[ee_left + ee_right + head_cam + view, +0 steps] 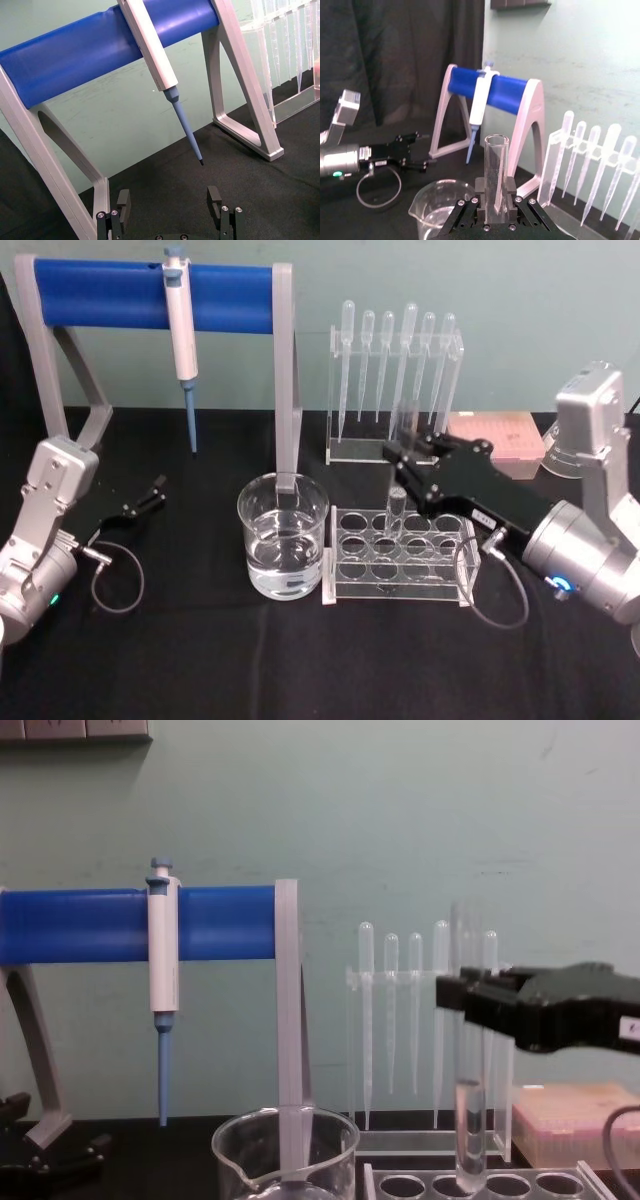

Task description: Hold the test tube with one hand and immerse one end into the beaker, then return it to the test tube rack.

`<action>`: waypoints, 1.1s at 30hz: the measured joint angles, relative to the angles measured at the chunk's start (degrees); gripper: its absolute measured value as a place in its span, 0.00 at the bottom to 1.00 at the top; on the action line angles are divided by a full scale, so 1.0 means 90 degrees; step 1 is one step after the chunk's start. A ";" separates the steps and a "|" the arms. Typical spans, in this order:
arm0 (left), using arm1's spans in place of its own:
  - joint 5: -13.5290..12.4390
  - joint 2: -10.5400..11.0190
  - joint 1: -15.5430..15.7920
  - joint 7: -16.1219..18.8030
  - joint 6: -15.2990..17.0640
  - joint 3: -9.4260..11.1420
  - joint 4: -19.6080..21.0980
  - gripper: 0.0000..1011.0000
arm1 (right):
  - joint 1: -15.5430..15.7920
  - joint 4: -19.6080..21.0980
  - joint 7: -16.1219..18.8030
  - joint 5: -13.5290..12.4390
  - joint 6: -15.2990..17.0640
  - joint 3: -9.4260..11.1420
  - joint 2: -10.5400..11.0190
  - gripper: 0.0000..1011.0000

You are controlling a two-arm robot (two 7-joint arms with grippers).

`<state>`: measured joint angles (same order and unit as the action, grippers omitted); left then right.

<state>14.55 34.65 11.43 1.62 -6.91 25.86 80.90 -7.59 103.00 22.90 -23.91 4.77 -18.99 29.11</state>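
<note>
The test tube point(395, 512) stands upright in my right gripper point(402, 472), which is shut on its upper half. In the chest view the test tube point(468, 1125) has its rounded end at the top of a hole in the clear rack point(500, 1185). The right wrist view shows the test tube point(496, 165) clamped between the black fingers point(481, 192). The beaker point(283, 535), part filled with water, sits on the black table left of the rack point(440, 585), apart from the tube. My left gripper point(150, 495) rests open at the far left, its fingers point(215, 199) spread wide.
A blue-barred grey stand point(150, 295) holds a white-and-blue pipettor point(182, 335) behind the beaker. A clear stand of plastic pipettes point(395, 370) is behind the rack, with a pink box point(495, 435) to its right. Loose cables lie near both wrists.
</note>
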 joint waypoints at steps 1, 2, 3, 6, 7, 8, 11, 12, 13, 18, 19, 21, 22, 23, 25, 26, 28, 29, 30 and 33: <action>0.0000 0.0000 0.0000 0.0000 0.0000 0.0000 0.0000 0.99 | 0.0008 0.0016 -0.0009 -0.0012 -0.0006 0.0018 0.0000 0.22; 0.0000 0.0000 0.0000 0.0000 0.0000 0.0000 0.0000 0.99 | 0.0027 0.0051 -0.0024 -0.0037 -0.0014 0.0052 0.0001 0.22; 0.0000 0.0000 0.0000 0.0000 0.0000 0.0000 0.0000 0.99 | 0.0033 0.0060 -0.0029 -0.0049 -0.0015 0.0062 0.0001 0.22; 0.0000 0.0000 0.0000 0.0000 0.0000 0.0000 0.0000 0.99 | 0.0052 0.0066 -0.0062 -0.0081 -0.0013 0.0087 -0.0016 0.22; 0.0000 0.0000 0.0000 0.0000 0.0000 0.0000 0.0000 0.99 | 0.0052 0.0066 -0.0063 -0.0082 -0.0013 0.0088 -0.0016 0.22; 0.0000 0.0000 0.0000 0.0000 0.0000 0.0000 0.0000 0.99 | 0.0051 0.0066 -0.0063 -0.0082 -0.0013 0.0088 -0.0014 0.22; 0.0000 0.0000 0.0000 0.0000 0.0000 0.0000 0.0000 0.99 | 0.0050 0.0066 -0.0063 -0.0081 -0.0012 0.0086 -0.0011 0.22; 0.0000 0.0000 0.0000 0.0000 0.0000 0.0000 0.0000 0.99 | 0.0049 0.0066 -0.0062 -0.0081 -0.0012 0.0085 -0.0011 0.22; 0.0000 0.0000 0.0000 0.0000 0.0000 0.0000 0.0000 0.99 | 0.0049 0.0066 -0.0061 -0.0081 -0.0012 0.0084 -0.0010 0.22; 0.0000 0.0000 0.0000 0.0000 0.0000 0.0000 0.0000 0.99 | 0.0046 0.0066 -0.0056 -0.0077 -0.0011 0.0080 -0.0008 0.22; 0.0000 0.0000 0.0000 0.0000 0.0000 0.0000 0.0000 0.99 | 0.0046 0.0066 -0.0055 -0.0077 -0.0011 0.0080 -0.0007 0.22; 0.0000 0.0000 0.0000 0.0000 0.0000 0.0000 0.0000 0.99 | 0.0045 0.0065 -0.0052 -0.0075 -0.0011 0.0078 -0.0007 0.22; 0.0000 0.0000 0.0000 0.0000 0.0000 0.0000 0.0000 0.99 | 0.0045 0.0065 -0.0052 -0.0075 -0.0011 0.0078 -0.0006 0.22; 0.0000 0.0000 0.0000 0.0000 0.0000 0.0000 0.0000 0.99 | 0.0045 0.0065 -0.0051 -0.0075 -0.0011 0.0077 -0.0006 0.22; 0.0000 0.0000 0.0000 0.0000 0.0000 0.0000 0.0000 0.99 | 0.0043 0.0065 -0.0049 -0.0073 -0.0011 0.0076 -0.0005 0.22; 0.0000 0.0000 0.0000 0.0000 0.0000 0.0000 0.0000 0.99 | 0.0043 0.0065 -0.0049 -0.0073 -0.0011 0.0075 -0.0004 0.22; 0.0000 0.0000 0.0000 0.0000 0.0000 0.0000 0.0000 0.99 | 0.0041 0.0065 -0.0047 -0.0072 -0.0011 0.0074 -0.0003 0.22; 0.0000 0.0000 0.0000 0.0000 0.0000 0.0000 0.0000 0.99 | 0.0041 0.0064 -0.0047 -0.0071 -0.0011 0.0073 -0.0003 0.22; 0.0000 0.0000 0.0000 0.0000 0.0000 0.0000 0.0000 0.99 | 0.0040 0.0064 -0.0047 -0.0071 -0.0011 0.0073 -0.0002 0.22; 0.0000 0.0000 0.0000 0.0000 0.0000 0.0000 0.0000 0.99 | 0.0039 0.0064 -0.0045 -0.0070 -0.0011 0.0070 -0.0001 0.22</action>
<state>14.55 34.64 11.43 1.62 -6.91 25.86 80.90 -7.24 103.58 22.49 -24.54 4.67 -18.35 29.10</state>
